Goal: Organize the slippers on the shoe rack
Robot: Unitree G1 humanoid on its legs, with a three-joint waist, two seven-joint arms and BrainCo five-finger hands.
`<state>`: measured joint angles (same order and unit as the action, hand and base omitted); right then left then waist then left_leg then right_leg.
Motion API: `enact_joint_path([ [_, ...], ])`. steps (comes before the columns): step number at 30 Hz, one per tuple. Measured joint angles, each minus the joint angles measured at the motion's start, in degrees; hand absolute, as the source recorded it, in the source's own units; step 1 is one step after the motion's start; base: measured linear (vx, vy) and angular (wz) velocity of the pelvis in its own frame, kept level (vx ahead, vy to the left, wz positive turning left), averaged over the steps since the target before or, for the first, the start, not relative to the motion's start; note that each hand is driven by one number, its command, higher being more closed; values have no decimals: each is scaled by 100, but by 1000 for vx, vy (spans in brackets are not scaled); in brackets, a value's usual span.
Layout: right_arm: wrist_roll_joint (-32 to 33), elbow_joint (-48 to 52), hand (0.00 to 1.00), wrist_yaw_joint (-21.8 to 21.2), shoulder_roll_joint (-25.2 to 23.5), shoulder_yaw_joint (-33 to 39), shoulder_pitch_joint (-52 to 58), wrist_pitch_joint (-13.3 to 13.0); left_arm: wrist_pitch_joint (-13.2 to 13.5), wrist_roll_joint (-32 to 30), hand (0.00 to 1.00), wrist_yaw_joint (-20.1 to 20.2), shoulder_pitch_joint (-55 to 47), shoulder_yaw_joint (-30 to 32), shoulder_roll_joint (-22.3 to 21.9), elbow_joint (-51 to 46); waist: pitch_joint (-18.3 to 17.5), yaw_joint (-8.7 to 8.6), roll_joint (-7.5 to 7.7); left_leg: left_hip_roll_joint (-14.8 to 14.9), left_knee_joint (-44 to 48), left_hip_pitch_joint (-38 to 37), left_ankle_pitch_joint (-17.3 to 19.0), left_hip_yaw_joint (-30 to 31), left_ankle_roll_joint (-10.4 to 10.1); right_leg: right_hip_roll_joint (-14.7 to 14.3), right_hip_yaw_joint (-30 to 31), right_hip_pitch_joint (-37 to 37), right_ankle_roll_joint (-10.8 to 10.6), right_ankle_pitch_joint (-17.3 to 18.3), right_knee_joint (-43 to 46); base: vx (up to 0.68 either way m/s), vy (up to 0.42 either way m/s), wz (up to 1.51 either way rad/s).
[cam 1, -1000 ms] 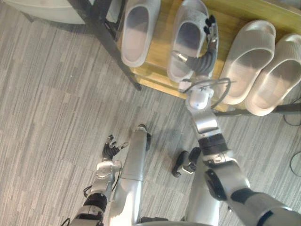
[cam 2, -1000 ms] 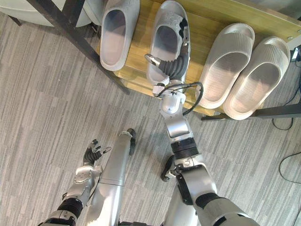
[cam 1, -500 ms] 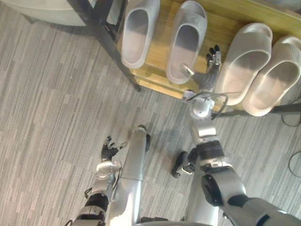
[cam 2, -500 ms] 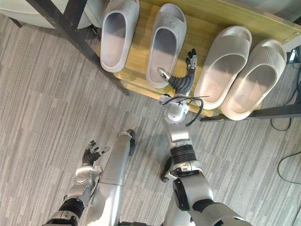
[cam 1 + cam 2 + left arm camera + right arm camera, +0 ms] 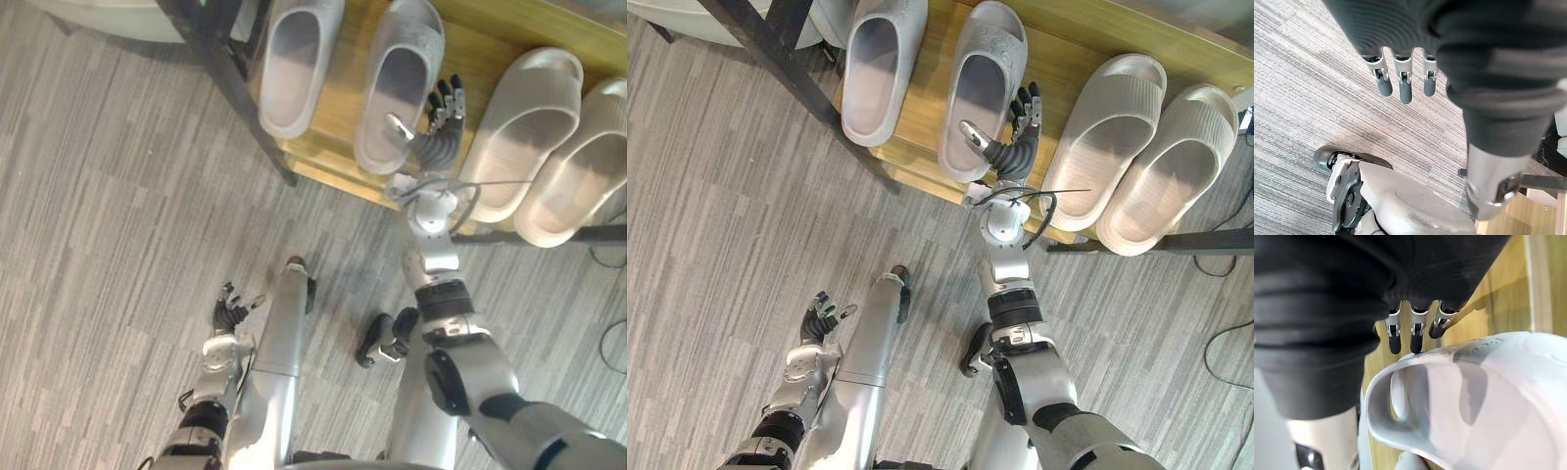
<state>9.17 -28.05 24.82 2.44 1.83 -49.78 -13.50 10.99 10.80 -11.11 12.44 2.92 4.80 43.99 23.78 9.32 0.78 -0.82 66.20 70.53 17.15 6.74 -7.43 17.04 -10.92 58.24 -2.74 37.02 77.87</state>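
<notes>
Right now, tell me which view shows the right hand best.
The right eye view: the whole right hand shows, fingers straight beside a grey slipper on the rack, thumb over its heel end. The left eye view shows much the same. The right wrist view gives fingertips and cover, close up.

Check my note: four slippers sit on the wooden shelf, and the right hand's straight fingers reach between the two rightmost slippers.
Wrong place. The right eye view shows the right hand with its straight fingers between the second slipper from the left and the third slipper, not the two rightmost. Four slippers on the wooden shelf stands.
</notes>
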Motion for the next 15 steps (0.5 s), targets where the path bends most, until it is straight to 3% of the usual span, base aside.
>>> enact_joint_path([
  [15, 259, -321, 0, 176, -21, 240, -560, 42, 0, 55, 0, -111, 158, 1, -137, 78, -12, 175, -24, -77, -70, 146, -71, 105, -39, 20, -99, 91, -1, 8, -6, 5, -5, 3],
])
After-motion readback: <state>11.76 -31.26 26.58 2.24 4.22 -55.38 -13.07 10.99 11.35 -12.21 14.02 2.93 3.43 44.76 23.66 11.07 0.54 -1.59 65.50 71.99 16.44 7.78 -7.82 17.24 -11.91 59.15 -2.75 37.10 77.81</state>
